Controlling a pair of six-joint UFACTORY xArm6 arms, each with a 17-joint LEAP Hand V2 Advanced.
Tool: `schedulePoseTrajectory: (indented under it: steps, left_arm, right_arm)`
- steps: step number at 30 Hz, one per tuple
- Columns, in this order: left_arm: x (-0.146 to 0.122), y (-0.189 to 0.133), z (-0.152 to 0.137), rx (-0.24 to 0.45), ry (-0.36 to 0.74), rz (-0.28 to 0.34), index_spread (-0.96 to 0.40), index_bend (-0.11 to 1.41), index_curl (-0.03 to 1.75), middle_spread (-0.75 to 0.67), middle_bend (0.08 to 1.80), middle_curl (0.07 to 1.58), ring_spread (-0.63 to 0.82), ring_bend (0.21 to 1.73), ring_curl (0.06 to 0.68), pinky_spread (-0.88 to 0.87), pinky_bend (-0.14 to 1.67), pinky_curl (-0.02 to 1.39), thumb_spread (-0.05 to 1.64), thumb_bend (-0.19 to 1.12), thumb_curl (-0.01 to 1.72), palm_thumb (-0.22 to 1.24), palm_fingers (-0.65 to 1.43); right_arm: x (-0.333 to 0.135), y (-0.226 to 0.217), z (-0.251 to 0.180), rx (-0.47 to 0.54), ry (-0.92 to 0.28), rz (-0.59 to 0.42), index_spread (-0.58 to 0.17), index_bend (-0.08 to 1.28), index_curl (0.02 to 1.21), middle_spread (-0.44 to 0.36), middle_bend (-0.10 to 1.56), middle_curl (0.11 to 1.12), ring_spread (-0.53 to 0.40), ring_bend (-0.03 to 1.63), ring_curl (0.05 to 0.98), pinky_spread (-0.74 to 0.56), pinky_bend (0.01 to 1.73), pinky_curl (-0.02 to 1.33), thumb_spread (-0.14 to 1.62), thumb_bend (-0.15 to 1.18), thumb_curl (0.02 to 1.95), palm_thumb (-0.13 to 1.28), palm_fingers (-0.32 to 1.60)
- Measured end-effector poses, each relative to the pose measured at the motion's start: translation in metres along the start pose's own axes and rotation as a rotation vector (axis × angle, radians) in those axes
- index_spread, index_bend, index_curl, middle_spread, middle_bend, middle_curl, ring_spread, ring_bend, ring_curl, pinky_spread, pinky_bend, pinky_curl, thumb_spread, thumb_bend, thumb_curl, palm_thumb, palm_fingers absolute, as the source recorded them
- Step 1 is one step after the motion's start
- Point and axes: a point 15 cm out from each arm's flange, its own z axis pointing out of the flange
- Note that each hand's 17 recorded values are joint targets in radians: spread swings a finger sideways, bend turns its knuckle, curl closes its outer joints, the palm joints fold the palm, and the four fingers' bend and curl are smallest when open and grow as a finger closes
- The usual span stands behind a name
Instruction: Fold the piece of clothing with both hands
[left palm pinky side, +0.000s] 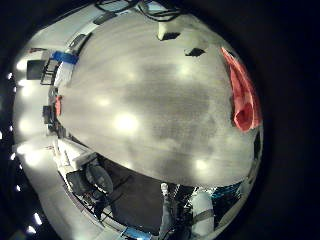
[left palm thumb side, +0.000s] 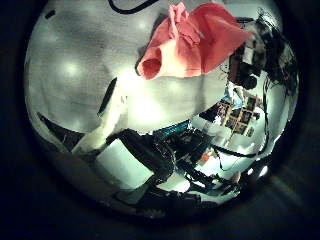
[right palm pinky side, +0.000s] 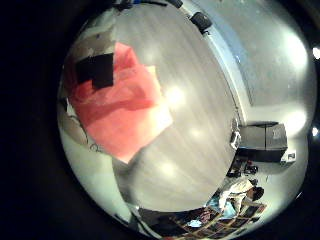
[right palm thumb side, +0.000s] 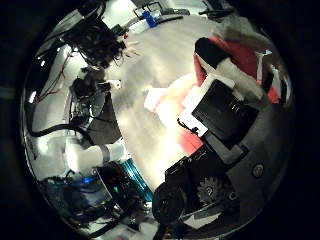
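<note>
In the right little finger side palm view a fingertip rests on the cloth. In the right thumb side palm view my right hand's fingers curl over the clothing and pinch it. My left hand is away from the clothing, its finger straight and holding nothing.
A dark box stands on the floor.
</note>
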Motion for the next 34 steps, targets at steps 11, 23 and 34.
schedulePoseTrajectory:
  steps: [11, 23, 34]
  left_arm:
    - [-0.023, 0.036, 0.006, 0.000, 0.012, -0.065, -0.02, 0.19, 0.43, 0.19, 0.19, 0.34, 0.36, 0.57, 0.211, 0.33, 0.26, 0.37, 1.18, -0.02, 0.37, 0.58, 0.22]
    - [0.003, 0.041, -0.016, 0.015, -0.004, -0.050, -0.02, 0.18, 0.42, 0.19, 0.19, 0.34, 0.36, 0.57, 0.210, 0.33, 0.26, 0.37, 1.17, -0.02, 0.38, 0.59, 0.24]
    - [0.083, 0.052, -0.037, -0.097, -0.020, -0.026, -0.03, 0.19, 0.42, 0.17, 0.18, 0.34, 0.34, 0.57, 0.207, 0.31, 0.25, 0.37, 1.17, -0.02, 0.38, 0.59, 0.25]
  right_arm:
    - [-0.028, -0.005, 0.042, -0.047, -0.137, 0.047, -0.292, 0.86, 0.74, -0.145, 1.24, 0.70, -0.215, 1.36, 0.649, -0.31, 1.18, 0.79, 0.98, -0.06, 0.89, 0.78, 0.96]
    - [0.022, 0.072, -0.045, -0.007, -0.280, 0.165, -0.461, 0.38, 0.51, -0.264, 0.77, 0.51, -0.186, 1.12, 0.490, -0.06, 1.00, 0.66, 1.10, -0.01, 0.74, 0.73, 0.20]
    - [0.135, 0.235, -0.088, -0.155, -0.271, 0.491, -0.442, 0.35, 0.47, -0.219, 0.68, 0.45, -0.114, 1.05, 0.417, 0.28, 0.82, 0.56, 1.14, -0.02, 0.65, 0.71, 0.24]
